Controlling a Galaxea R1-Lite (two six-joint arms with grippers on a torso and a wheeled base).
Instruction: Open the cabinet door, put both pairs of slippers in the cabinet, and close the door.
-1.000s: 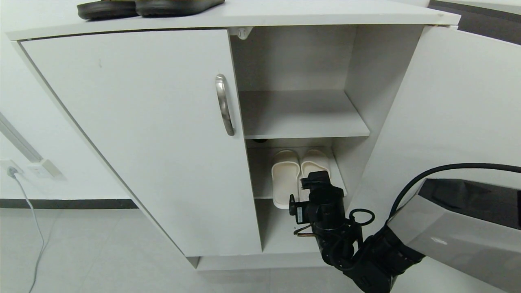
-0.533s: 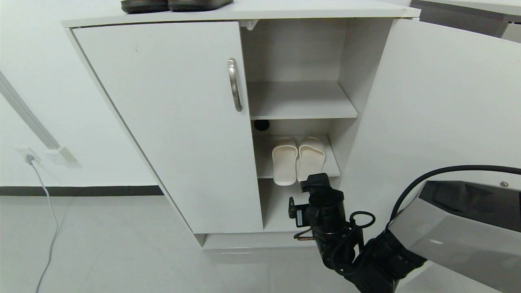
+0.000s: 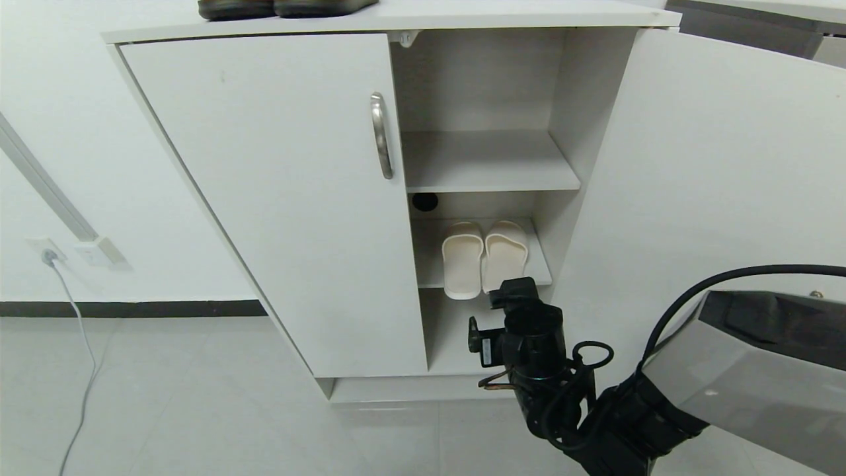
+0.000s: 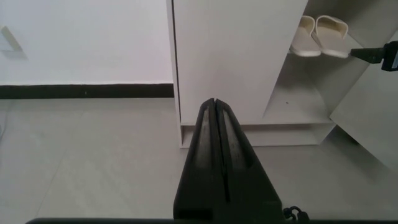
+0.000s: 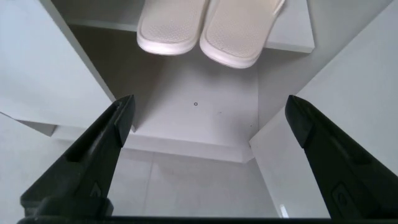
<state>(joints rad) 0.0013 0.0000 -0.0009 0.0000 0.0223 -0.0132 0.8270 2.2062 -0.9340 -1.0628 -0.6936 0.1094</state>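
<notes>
A pair of white slippers (image 3: 484, 256) lies side by side on the middle shelf of the white cabinet (image 3: 396, 20), heels outward. They are also in the right wrist view (image 5: 205, 25) and the left wrist view (image 4: 320, 34). A dark pair of slippers (image 3: 284, 6) rests on the cabinet top. The right door (image 3: 694, 165) stands open, the left door (image 3: 277, 198) is closed. My right gripper (image 5: 209, 106) hangs open and holds nothing, just in front of and below the white slippers (image 3: 515, 291). My left gripper (image 4: 214, 106) is shut on nothing, low over the floor and facing the cabinet's base.
A bare upper shelf (image 3: 489, 162) and a bottom compartment (image 3: 456, 344) lie behind the open door. The closed door carries a metal handle (image 3: 379, 135). A wall socket with a cable (image 3: 46, 254) sits far left above the tiled floor (image 3: 165, 410).
The whole head view has shifted, and the cabinet now looks farther off. My right gripper stands farther out from the white slippers, which stay on their shelf.
</notes>
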